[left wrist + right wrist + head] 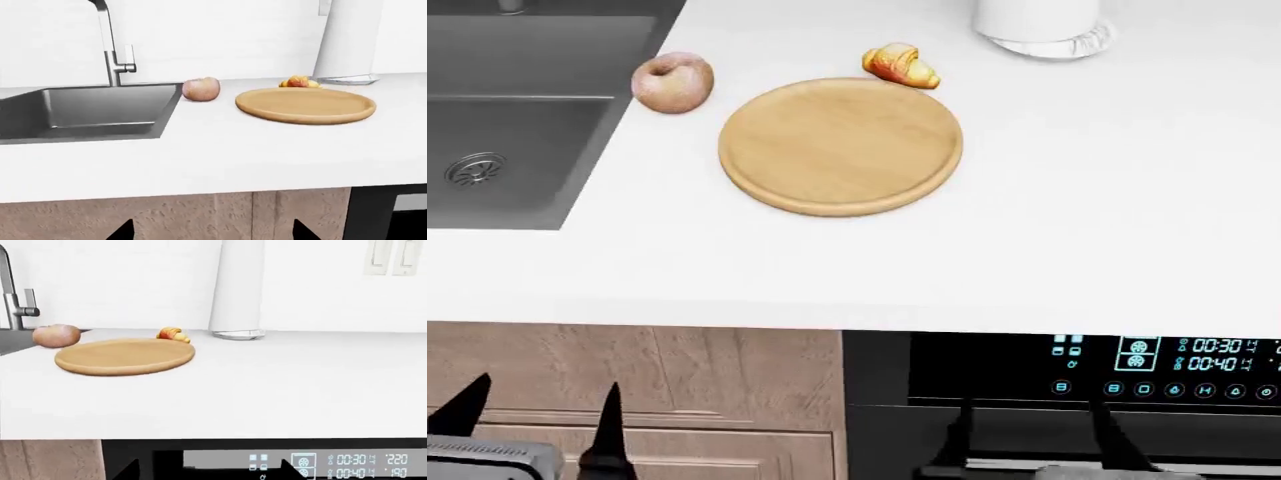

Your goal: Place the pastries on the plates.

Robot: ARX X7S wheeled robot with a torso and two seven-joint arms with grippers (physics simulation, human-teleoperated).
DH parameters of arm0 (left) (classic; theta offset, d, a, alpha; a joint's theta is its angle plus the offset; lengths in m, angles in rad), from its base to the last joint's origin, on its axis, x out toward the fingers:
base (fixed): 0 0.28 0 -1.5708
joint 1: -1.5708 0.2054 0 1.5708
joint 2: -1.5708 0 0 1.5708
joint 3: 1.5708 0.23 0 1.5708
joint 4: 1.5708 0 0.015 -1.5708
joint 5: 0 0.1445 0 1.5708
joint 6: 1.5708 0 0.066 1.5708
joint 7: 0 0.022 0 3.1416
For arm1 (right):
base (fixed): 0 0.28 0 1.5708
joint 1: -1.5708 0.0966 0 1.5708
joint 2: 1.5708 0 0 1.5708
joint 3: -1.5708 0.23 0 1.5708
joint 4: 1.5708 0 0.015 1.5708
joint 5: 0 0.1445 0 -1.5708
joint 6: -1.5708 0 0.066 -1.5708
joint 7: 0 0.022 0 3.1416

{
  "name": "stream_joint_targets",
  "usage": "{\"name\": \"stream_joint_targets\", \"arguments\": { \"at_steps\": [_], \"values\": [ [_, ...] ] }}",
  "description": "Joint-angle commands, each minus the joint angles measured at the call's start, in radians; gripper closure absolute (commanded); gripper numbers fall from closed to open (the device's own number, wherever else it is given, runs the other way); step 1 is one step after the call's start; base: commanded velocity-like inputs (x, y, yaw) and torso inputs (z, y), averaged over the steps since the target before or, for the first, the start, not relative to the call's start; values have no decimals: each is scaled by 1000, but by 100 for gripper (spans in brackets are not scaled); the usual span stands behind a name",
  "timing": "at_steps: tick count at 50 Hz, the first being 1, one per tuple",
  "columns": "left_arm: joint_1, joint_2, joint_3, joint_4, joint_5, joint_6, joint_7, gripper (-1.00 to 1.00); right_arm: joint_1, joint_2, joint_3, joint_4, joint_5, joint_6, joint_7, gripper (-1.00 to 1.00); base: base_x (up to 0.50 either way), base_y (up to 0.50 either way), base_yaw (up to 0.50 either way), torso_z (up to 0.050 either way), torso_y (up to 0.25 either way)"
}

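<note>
A light tan wooden plate lies flat on the white counter. Just behind its far rim rests the golden croissant. The pinkish-brown apple stands on the counter between the plate and the sink. My left gripper hangs open and empty below the counter's front edge, before the wooden cabinet. Before the oven, equally low, my right gripper is open and empty. Both are well short of the croissant.
A steel sink with a faucet is set into the counter at the left. A tall white cylinder stands at the back beyond the croissant. An oven control panel sits under the counter at the right.
</note>
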Motion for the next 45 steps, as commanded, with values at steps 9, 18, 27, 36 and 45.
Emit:
{"name": "stream_joint_targets", "arguments": {
  "at_steps": [9,18,27,36,45],
  "values": [
    [-430,-81,-98,378,-126,-758,81,-100,426,131,83,-464,148,850,-52,-100,0,0,0,0,0],
    [-523,-75,-196,319,-160,-813,94,-100,591,151,151,-458,202,1032,-83,-100,0,0,0,16,0],
    [-606,-117,-157,318,-168,-876,100,-100,659,204,152,-436,223,1099,-110,-100,0,0,0,50,0],
    [-635,-118,-153,310,-196,-949,114,-100,635,172,228,-424,248,1112,-130,-100,0,0,0,50,0],
    [-704,-103,-175,293,-224,-1075,115,-100,657,170,286,-447,275,1166,-146,-100,0,0,0,24,0]
  ]
}}
